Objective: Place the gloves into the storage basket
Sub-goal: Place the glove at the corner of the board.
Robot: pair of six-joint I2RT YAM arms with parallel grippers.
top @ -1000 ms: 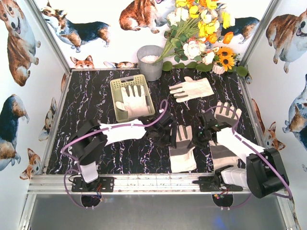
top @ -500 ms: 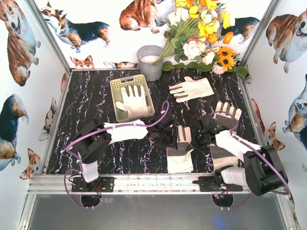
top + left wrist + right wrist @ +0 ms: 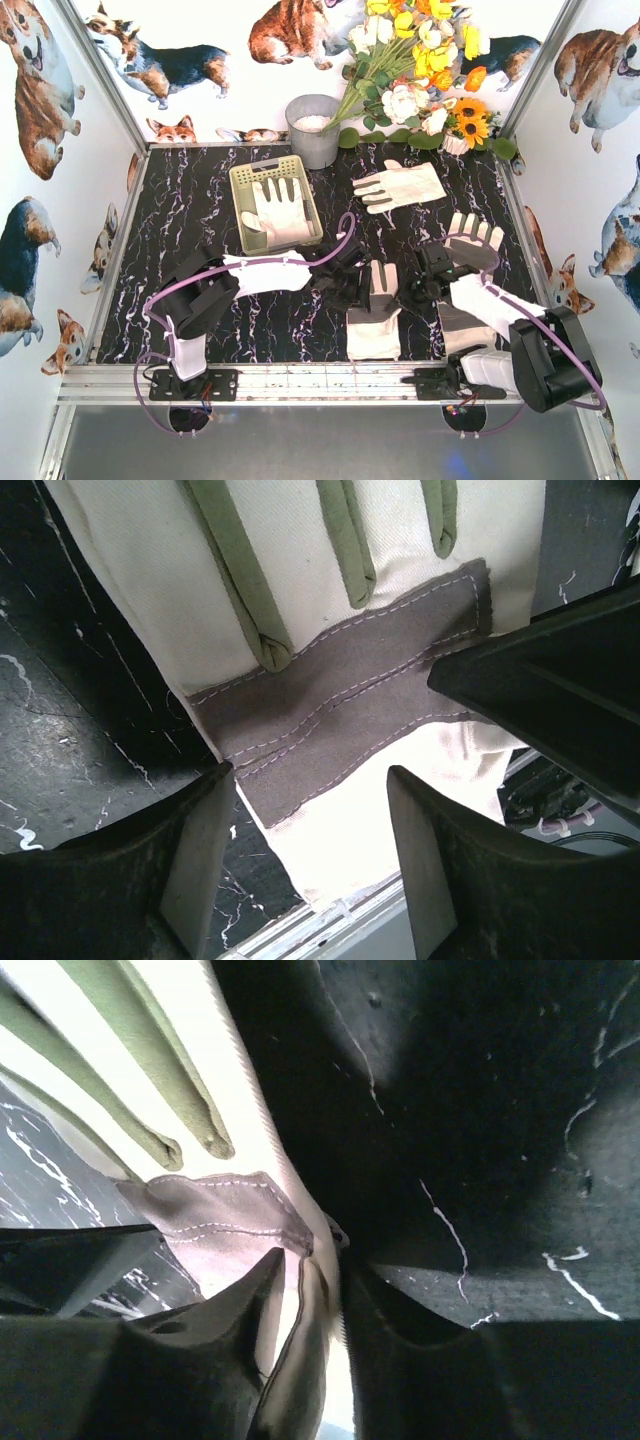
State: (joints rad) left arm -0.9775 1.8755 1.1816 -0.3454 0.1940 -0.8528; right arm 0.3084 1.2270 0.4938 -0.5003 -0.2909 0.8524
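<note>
Already the shallow pale yellow-green slotted plastic basket (image 3: 240, 215), rear left, holds one cream-white glove (image 3: 278, 212). The left gripper (image 3: 310, 790) hangs with jaws half-wide astride the grey cuff (image 3: 330, 710) of a cream-white, grey-patched work glove (image 3: 375, 318) lying on the black marbled tabletop (image 3: 200, 200). It should drop squarely and pinch both layers. The right gripper (image 3: 310, 1290) has narrow jaws around apparently that glove's right edge, but whether they grip it cannot be told.

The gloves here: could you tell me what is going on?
Both arms are working on the front glove: the right gripper has its jaws around its edge, while the left gripper stands open over its grey band. A second glove already lies in the storage basket. A third glove lies at the back, a fourth glove partly under the right arm.
</note>
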